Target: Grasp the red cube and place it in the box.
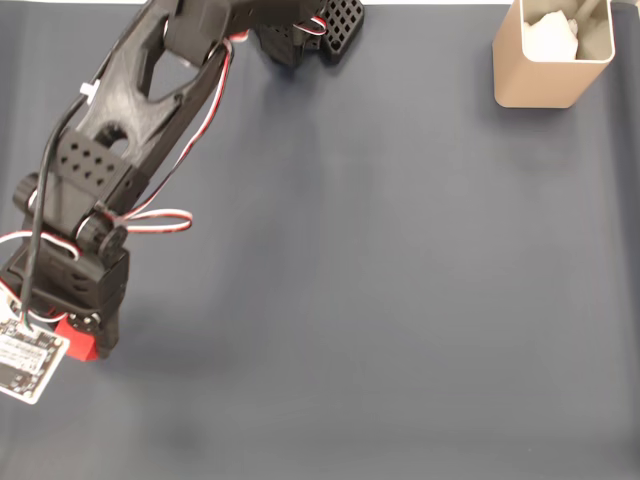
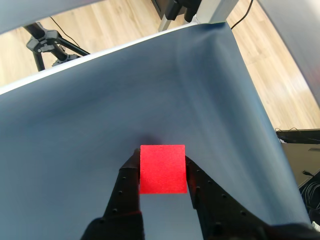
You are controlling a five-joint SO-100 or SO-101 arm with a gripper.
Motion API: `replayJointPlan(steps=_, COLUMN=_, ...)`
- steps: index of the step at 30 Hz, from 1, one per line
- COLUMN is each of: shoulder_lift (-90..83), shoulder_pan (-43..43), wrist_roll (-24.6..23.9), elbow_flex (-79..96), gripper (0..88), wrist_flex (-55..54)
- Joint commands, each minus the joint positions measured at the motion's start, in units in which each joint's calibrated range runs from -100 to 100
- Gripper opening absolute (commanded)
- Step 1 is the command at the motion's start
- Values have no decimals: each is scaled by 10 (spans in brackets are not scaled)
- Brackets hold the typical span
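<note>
Jaws closed tight on the red cube (image 2: 162, 168), one on each flat side. Small, light, hard, probably. Best held right there, in the middle.

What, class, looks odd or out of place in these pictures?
The box is not empty: something white and crumpled sits inside it. Otherwise nothing stands out: the box stands upright, and the cube sits squarely between the gripper fingers.
</note>
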Motion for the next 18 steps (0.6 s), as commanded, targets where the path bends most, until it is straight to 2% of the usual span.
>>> replayJointPlan(steps=1, shoulder_lift=-122, shoulder_pan=-16, wrist_roll=4, elbow_flex=58, gripper=3, wrist_flex=2)
replayJointPlan(steps=18, shoulder_lift=-448, shoulder_pan=-117, wrist_roll=9, elbow_flex=368, gripper=3, wrist_flex=21)
